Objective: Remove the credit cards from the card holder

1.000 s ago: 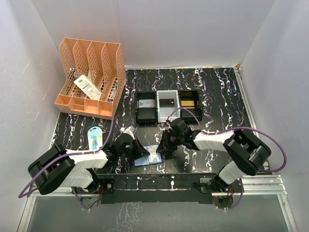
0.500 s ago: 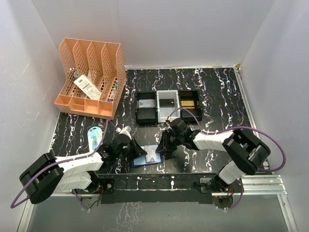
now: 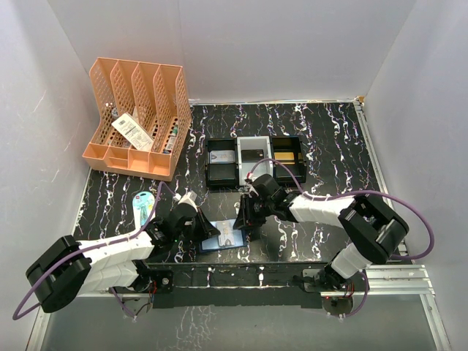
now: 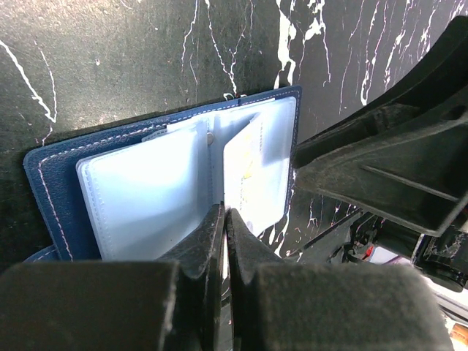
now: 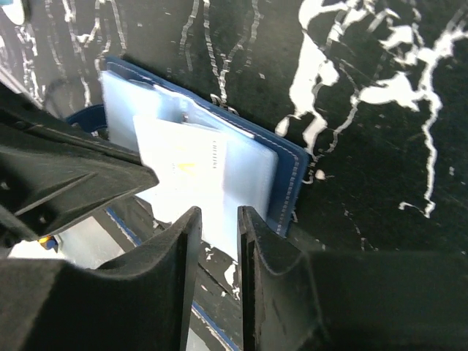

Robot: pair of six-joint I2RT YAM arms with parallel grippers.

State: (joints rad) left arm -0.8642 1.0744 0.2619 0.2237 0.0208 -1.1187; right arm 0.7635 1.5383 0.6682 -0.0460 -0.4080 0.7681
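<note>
Card holder (image 3: pixel 223 238) lies open, face up on the table (image 3: pixel 329 131) near the front edge, between my two grippers. Left gripper (image 4: pixel 224 216): fingers pressed together, tips at the pale card's left edge, over the middle of the holder. I read that as a hold-down, so the holder doesn't slide or flip shut when the other side pulls. I can't tell whether a sleeve edge is caught between the tips. Right gripper (image 5: pixel 218 212): fingers slightly apart, hanging over the holder's far half, where one pale credit card (image 5: pixel 183 172) sits skewed and partly out of its clear sleeve, its free end pointing into my finger gap. The gap is wider than the card is thick, so I'd call this unclamped, lined up on the card rather than holding it. I can't tell whether there's contact. The left sleeve page looks flat and pale in the left wrist view, and I can't tell if it's loaded. The arms come in from opposite sides so one anchors while the other draws the card away from the fold. Three trays (image 3: pixel 254 155) sit just behind, probably the drop spot. Risk: the clear sleeve lifts with the card if the anchor is only at the fold.
</note>
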